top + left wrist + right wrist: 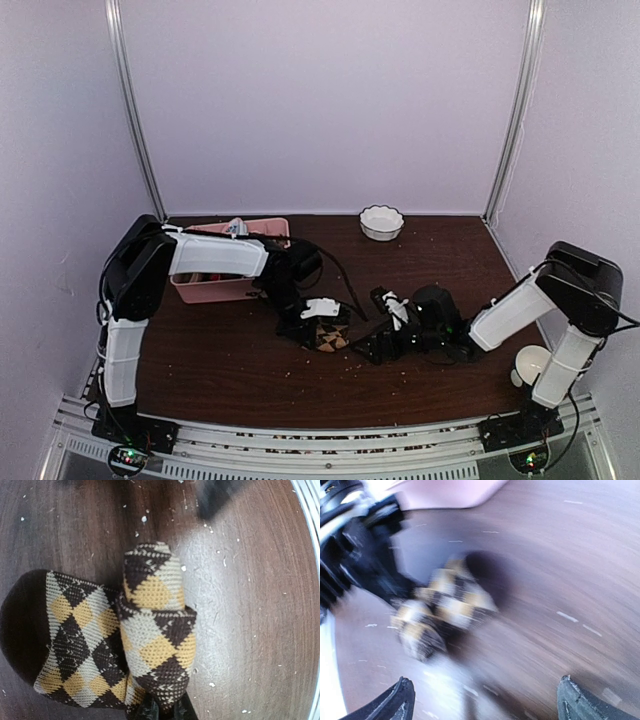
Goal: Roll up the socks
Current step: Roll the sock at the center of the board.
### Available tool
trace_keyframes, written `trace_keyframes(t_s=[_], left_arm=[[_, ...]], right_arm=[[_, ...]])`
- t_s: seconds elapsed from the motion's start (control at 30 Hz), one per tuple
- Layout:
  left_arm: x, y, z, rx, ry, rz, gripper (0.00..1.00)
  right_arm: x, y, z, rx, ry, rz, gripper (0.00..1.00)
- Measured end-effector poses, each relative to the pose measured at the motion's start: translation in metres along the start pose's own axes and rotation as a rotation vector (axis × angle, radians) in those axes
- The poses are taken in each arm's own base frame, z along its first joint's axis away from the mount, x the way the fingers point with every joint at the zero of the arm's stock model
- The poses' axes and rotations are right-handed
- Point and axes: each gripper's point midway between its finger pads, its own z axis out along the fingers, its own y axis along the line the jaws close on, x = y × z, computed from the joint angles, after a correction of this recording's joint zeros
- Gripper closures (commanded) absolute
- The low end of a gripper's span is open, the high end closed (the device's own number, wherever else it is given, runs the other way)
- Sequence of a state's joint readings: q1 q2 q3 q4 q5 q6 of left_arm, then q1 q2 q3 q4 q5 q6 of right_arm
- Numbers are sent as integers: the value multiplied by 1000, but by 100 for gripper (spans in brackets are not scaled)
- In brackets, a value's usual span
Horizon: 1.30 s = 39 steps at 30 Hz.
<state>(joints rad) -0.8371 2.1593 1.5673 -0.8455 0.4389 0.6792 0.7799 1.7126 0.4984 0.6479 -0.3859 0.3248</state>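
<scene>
Near the middle of the dark wooden table [230, 370], just in front of the pink tray [215, 290], the argyle sock [155, 630] lies partly rolled: a plump roll of brown, tan and yellow diamonds sits on its flat part, whose dark brown end spreads sideways. The left arm [215, 258] reaches down from the tray side, the left gripper [162, 711] pinched shut on the roll's end. The right arm [510, 315] stretches low from the opposite side, the right gripper [487, 700] gaping wide and empty near the sock.
</scene>
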Motion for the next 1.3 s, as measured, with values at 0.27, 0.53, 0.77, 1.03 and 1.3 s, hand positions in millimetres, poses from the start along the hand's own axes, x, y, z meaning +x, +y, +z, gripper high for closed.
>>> trace_keyframes(t_s=[0.27,0.53,0.77,1.03,1.3], left_arm=[[3,-8,0,54,18,-16,100],[3,-21,3,159,35,-56,100],[-2,-43,12,387,43,-196,100],[3,-66,15,584,75,-384,100],[4,-68,15,615,121,-450,100]], right_arm=[[-12,-57,-58,362,-191,121,0],[-7,-45,-59,289,-237,93,3],[9,26,-61,158,-211,-245,25],[48,96,-31,-42,-83,-675,30],[14,139,7,-92,-101,-947,43]])
